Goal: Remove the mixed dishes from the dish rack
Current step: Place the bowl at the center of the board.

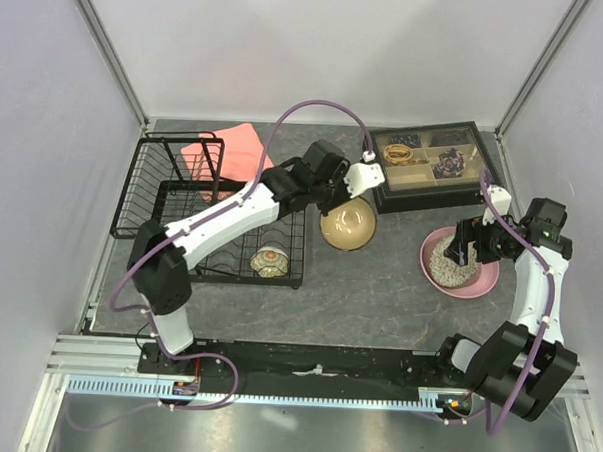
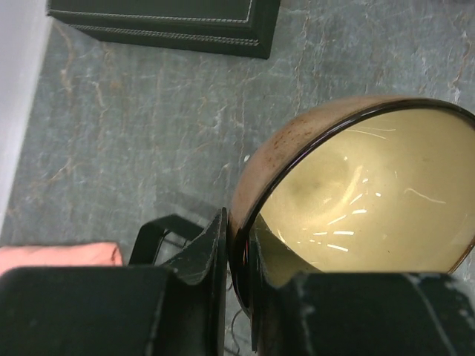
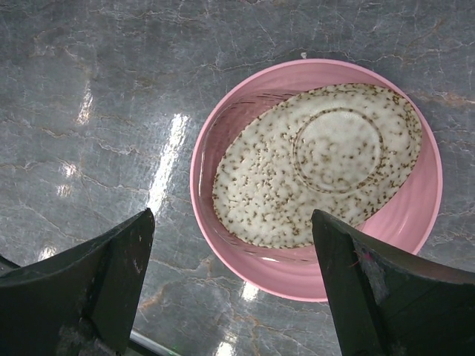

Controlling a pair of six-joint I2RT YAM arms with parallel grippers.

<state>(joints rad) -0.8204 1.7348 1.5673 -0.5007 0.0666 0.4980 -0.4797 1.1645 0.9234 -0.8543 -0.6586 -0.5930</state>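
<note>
Marbled grey table [image 1: 379, 294], white walls [image 1: 319, 47] — left hand [image 2: 237, 241] grips brown bowl [image 2: 371, 193], right hand [image 3: 234, 230] spread.

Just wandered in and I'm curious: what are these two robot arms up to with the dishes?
The left gripper is shut on the rim of a brown bowl, holding it tilted beside the dish rack. The right gripper hangs open over a speckled bowl lying in a pink plate on the table. One small patterned bowl sits in the rack.
</note>
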